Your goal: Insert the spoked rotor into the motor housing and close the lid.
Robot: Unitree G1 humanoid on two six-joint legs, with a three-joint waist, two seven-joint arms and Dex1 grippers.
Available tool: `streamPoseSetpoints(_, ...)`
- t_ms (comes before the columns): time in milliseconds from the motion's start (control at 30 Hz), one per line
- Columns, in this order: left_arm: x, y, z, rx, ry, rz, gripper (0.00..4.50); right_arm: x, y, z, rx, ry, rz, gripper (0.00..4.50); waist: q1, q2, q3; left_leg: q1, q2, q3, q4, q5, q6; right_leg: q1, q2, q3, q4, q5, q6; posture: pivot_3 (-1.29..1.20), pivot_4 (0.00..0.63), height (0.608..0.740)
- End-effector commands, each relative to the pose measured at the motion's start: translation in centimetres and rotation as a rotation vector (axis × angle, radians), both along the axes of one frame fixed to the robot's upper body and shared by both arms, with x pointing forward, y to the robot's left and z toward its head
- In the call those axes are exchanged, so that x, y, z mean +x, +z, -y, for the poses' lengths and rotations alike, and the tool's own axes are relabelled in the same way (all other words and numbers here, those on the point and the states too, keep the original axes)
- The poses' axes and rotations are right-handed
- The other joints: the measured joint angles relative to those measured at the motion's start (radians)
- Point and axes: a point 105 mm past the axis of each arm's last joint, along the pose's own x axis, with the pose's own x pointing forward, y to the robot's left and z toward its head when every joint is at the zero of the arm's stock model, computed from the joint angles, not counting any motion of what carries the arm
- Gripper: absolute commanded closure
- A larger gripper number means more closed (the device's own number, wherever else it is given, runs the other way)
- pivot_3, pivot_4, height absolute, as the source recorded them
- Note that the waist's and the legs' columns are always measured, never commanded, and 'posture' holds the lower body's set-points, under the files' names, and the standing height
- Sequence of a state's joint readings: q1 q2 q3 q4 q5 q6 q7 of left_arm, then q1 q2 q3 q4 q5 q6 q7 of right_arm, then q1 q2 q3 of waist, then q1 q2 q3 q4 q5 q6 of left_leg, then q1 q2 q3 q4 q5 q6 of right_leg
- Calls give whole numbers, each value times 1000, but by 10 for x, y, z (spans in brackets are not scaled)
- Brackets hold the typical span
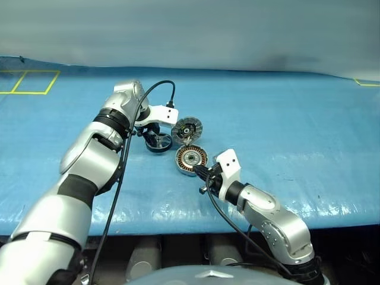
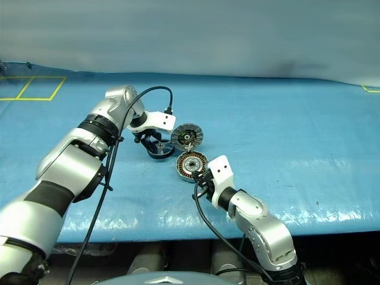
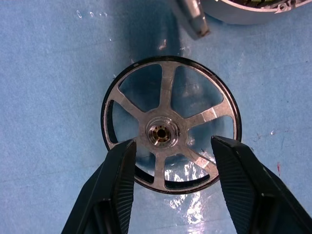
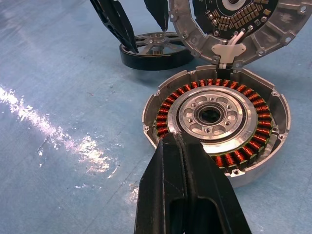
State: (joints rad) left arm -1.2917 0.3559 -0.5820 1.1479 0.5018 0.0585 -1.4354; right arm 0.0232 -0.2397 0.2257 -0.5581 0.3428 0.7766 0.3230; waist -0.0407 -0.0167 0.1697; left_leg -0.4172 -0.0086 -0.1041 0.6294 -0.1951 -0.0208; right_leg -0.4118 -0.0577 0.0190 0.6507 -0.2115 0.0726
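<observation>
The spoked rotor (image 3: 169, 131) has brushed silver metal spokes and a glossy black rim. The motor housing (image 4: 217, 122) is matt cast grey metal ringed with shiny copper windings; the lid (image 4: 234, 27) looks like the same dull metal. The table (image 1: 285, 119) wears a glossy, crinkled blue plastic sheet.

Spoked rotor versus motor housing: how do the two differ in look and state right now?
The spoked rotor is a black-rimmed open wheel with silver spokes; the motor housing is a silver cup ringed with copper windings. The rotor lies apart from the housing, under the left gripper's open jaws; the right gripper, shut, rests at the housing's rim. Both lie flat on the blue table.
</observation>
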Motion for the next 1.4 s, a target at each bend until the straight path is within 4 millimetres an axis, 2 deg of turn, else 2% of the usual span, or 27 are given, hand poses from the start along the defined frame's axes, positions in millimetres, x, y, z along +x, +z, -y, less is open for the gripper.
streamPoseSetpoints(33, 4, 2, 0, 7, 7, 34, 1839, -1, 11, -1, 29, 0, 42, 4500, 0, 0, 0, 0, 0, 0, 0, 0, 0, 0, 0, 0, 0, 0, 0, 0, 150, 740)
streamPoseSetpoints(567, 2, -3, 8, 8, -21, 13, 1839, -1, 11, -1, 37, -26, 45, 4500, 1, 0, 0, 0, 0, 0, 1, 0, 0, 0, 0, 0, 1, 0, 0, 0, 150, 740)
streamPoseSetpoints(667, 1, -6, 6, 15, -23, 7, 2347, 0, 11, -1, 36, -32, 46, 4500, 1, 0, 0, 0, 0, 0, 1, 0, 0, 0, 0, 0, 2, 0, 0, 0, 150, 740)
streamPoseSetpoints(733, 1, -7, 5, 19, -23, 5, 2966, 0, 11, 0, 36, -35, 47, 4500, 2, 0, 0, 1, 0, 0, 1, 0, 0, 0, 0, 0, 2, 0, 0, 0, 150, 740)
streamPoseSetpoints(833, 1, -5, 2, 23, -21, 6, 3076, 1, 11, 0, 36, -36, 48, 4500, 2, 0, 0, 1, 0, 0, 2, 0, 0, 1, 0, 0, 3, 0, 0, 0, 150, 740)
streamPoseSetpoints(1067, 5, 25, -25, -3, -24, 58, 3076, 5, 15, -2, 39, -29, 61, 4500, -11, -1, 0, 2, 0, 0, 3, 0, 0, -1, 1, 1, 9, -1, -2, 0, 150, 740)
streamPoseSetpoints(1167, 1, 37, -45, -13, -58, 77, 3076, 5, 17, -2, 41, -25, 66, 4500, -12, -1, 1, 2, 1, 0, 3, 0, 1, -1, 1, 0, 10, -2, -3, 0, 150, 740)
streamPoseSetpoints(1267, -14, 45, -67, -37, -103, 82, 3076, 5, 18, 0, 43, -22, 72, 4500, -17, 0, 1, 2, 1, 0, 1, 0, 0, -2, 1, 1, 9, -2, -4, 0, 150, 740)
streamPoseSetpoints(1400, -42, 48, -78, -152, -105, 92, 3077, 6, 19, 7, 52, -13, 78, 4500, -20, 0, 1, 3, 0, 0, 0, 0, 0, -1, 0, 2, 9, -2, -5, 0, 150, 740)
